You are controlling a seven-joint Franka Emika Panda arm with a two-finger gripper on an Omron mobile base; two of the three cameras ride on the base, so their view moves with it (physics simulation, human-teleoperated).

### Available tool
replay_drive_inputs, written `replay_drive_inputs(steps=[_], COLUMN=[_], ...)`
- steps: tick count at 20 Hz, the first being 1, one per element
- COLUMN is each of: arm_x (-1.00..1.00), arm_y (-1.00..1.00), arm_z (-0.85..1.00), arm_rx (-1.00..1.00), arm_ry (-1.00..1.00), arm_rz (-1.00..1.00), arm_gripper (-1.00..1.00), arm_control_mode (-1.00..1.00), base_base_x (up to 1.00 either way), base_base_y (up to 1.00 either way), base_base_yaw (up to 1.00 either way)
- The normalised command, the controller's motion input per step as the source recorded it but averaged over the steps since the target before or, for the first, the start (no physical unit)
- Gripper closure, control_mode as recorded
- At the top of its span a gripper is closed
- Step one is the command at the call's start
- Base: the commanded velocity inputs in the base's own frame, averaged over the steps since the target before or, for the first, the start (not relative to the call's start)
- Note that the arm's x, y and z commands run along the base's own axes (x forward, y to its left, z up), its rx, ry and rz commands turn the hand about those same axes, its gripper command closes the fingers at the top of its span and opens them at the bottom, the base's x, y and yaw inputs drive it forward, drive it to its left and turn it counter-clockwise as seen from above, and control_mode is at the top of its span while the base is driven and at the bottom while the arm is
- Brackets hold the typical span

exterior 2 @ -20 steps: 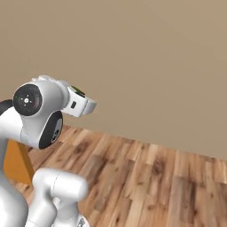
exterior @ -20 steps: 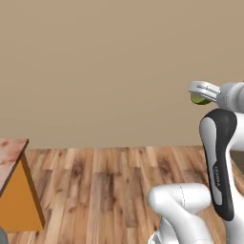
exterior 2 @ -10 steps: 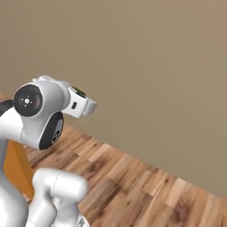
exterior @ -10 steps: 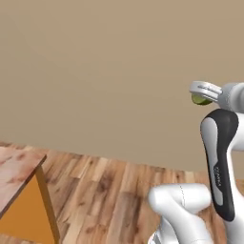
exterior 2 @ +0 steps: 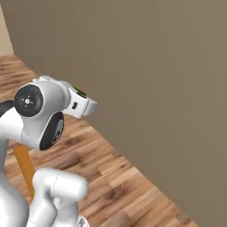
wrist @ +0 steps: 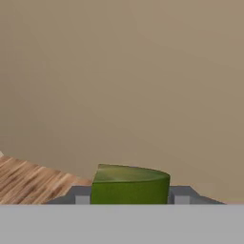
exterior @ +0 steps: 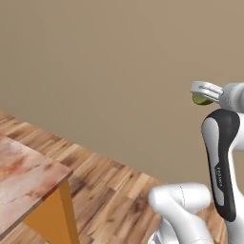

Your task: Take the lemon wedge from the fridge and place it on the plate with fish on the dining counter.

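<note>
Three views, one at a time.

Left base view: arm rises at right, white with a dark forearm panel. Claw (exterior: pixel 202 94) sits high at the right edge, level, pinching the lemon wedge (exterior: pixel 200 99); a yellow-green bit shows just under the white finger. Corner of the desk (exterior: pixel 28 177) at lower left: reddish-brown and cream marbled top, orange front below. Wood plank floor (exterior: pixel 112 183) runs behind it up to a plain tan wall (exterior: pixel 109 71). Wedge is well up off the floor and well apart from the desk corner.

Right base view: arm at left, round white joint with dark cap facing the camera. Claw (exterior 2: pixel 85 102) pokes out to the right of it; a sliver of the lemon wedge (exterior 2: pixel 80 91) shows on top, mostly hidden by the hand. Orange strip of desk front (exterior 2: pixel 25 166) visible behind the arm. Same floor, same wall.

Hand view: lemon wedge (wrist: pixel 129 184) dead centre at the bottom, flat cut face up, clamped between both fingertips (wrist: pixel 180 194), touching each side. Tan wall ahead, patch of wood floor at lower left.
</note>
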Motion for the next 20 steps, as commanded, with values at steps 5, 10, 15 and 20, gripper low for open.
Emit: replay_drive_inputs(steps=[5, 10, 15, 20], arm_x=[0.00, 0.00, 0.00, 0.00], arm_y=[0.00, 0.00, 0.00, 0.00], arm_z=[0.00, 0.00, 0.00, 0.00], arm_rx=[0.00, 0.00, 0.00, 0.00], arm_ry=[0.00, 0.00, 0.00, 0.00], arm_rz=[0.00, 0.00, 0.00, 0.00], arm_gripper=[1.00, 1.00, 1.00, 1.00], arm_control_mode=[1.00, 1.00, 1.00, 1.00], base_base_x=[0.73, 0.54, 0.72, 0.92], base_base_y=[0.00, -0.22, -0.65, -0.87], base_base_yaw=[0.61, 0.48, 0.29, 0.18])
